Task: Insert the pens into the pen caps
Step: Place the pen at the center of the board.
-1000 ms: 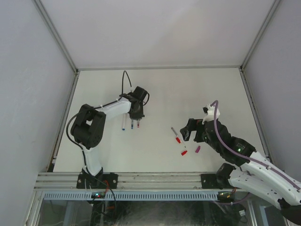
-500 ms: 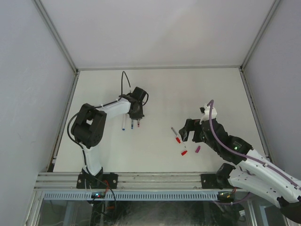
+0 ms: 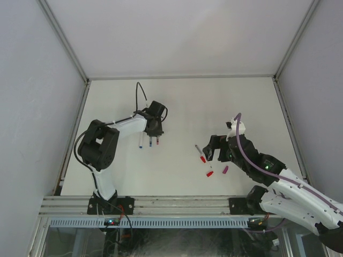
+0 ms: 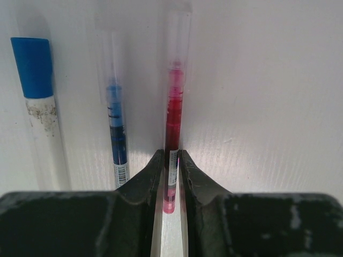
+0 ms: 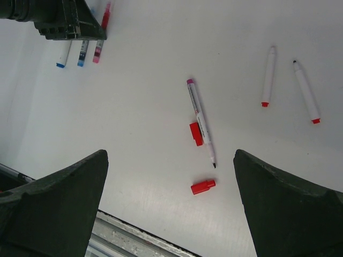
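the red pen (image 4: 174, 107) shows its near end between the fingers (image 4: 153, 176) of the left gripper (image 4: 171, 153); contact is unclear. the blue-capped pen (image 4: 37, 101) vanishes behind the gripper's body.

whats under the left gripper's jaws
A red pen lies on the table between the jaws of the left gripper. A blue pen beside it runs under the gripper, that end hidden.
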Action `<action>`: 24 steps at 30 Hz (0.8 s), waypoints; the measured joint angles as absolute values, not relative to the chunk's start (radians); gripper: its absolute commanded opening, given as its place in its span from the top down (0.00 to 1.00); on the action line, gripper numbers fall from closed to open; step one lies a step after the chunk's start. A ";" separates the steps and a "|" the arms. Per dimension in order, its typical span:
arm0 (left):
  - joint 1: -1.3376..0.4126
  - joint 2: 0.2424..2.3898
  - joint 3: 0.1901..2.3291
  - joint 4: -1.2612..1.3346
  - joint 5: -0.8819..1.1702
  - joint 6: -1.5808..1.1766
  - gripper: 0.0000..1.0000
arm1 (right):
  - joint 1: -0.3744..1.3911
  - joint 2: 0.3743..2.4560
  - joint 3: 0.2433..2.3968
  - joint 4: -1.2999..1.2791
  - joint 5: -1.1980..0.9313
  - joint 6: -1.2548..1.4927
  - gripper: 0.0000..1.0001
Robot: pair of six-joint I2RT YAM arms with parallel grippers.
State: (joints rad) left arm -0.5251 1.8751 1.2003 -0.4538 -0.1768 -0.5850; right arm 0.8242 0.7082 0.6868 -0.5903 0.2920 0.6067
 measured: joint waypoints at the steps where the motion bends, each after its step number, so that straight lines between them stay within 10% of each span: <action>1: -0.525 1.871 1.193 -0.446 -0.177 -0.586 0.81 | 0.824 0.710 0.687 -0.586 0.289 0.607 0.00; 24: -0.551 1.818 1.109 -0.376 -0.184 -0.622 0.79 | 0.824 0.740 0.687 -0.565 0.263 0.607 0.00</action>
State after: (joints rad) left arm -0.5514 1.8183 1.1088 -0.3756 -0.1841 -0.6220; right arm 0.8242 0.7403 0.6868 -0.5652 0.2634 0.6071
